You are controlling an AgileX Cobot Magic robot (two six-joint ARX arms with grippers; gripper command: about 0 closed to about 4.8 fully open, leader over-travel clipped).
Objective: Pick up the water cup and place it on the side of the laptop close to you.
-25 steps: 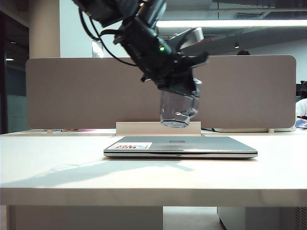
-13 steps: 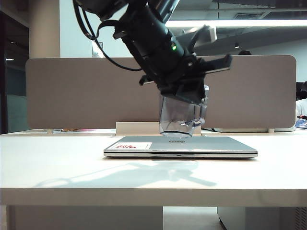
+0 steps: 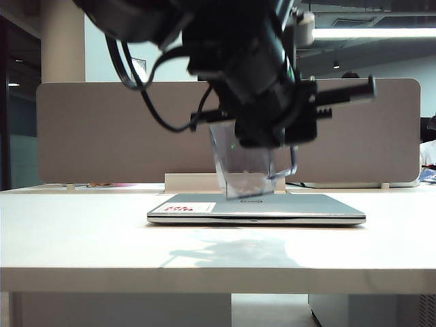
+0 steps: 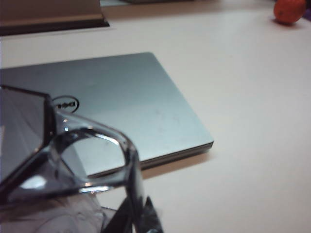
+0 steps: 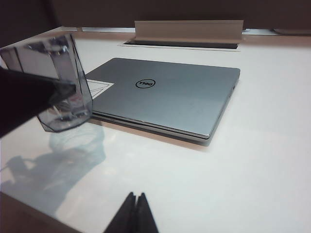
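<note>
Bare white table (image 3: 82, 245) runs from its near edge up to the closed laptop (image 3: 272, 206). Over that strip, above the laptop's front edge, the left gripper (image 3: 272, 129) pinches the water cup (image 3: 242, 167), held clear of the surface. The right gripper (image 5: 132, 213), fingertips pressed together, hangs low near the front edge. Far right lies an orange fruit (image 4: 288, 10).

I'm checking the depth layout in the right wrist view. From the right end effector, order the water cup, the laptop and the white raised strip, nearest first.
From the right end effector, shut, low over the bare table:
1. Water cup, held off the table by the left arm, off the laptop's near edge.
2. Laptop, closed, mid-table.
3. White raised strip, behind the laptop.
</note>
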